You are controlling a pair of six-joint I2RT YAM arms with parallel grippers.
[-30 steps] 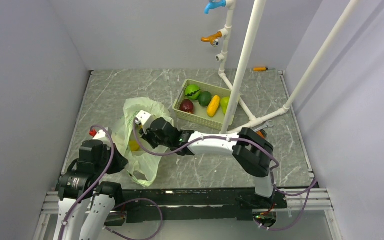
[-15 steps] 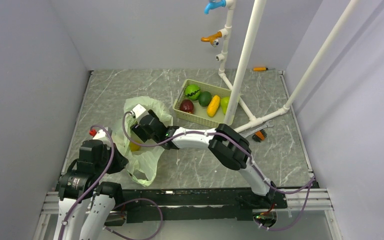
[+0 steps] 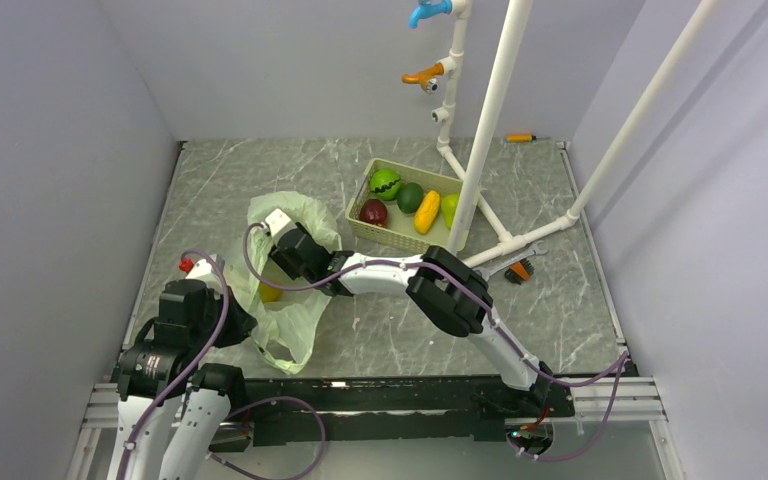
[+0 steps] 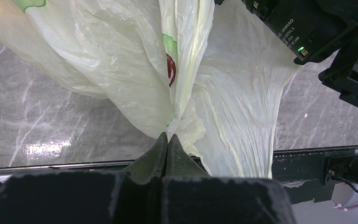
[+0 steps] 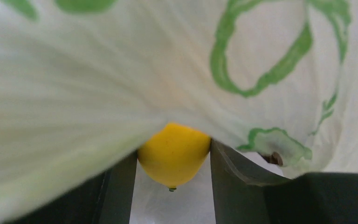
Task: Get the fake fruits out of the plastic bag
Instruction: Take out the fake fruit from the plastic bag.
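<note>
the bag (image 3: 285,290) lies crumpled left of centre in the top view, with a yellow fruit (image 5: 174,149) inside. to its upper right the tray (image 3: 400,236) holds five: zigzag ball (image 3: 385,183), dark green fruit (image 3: 410,197), maroon fruit (image 3: 373,212), yellow oblong (image 3: 427,211), bright green fruit (image 3: 449,207). the right gripper (image 5: 173,161) is inside the bag, jaws pressed on both sides of the yellow fruit. the left gripper (image 4: 168,140) pinches a bag fold, jaws together.

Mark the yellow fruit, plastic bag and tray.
yellow fruit (image 5: 174,154), right wrist view, middle of its body
plastic bag (image 4: 121,70), left wrist view, crinkled side wall
beige tray (image 3: 398,240), top external view, near wall
</note>
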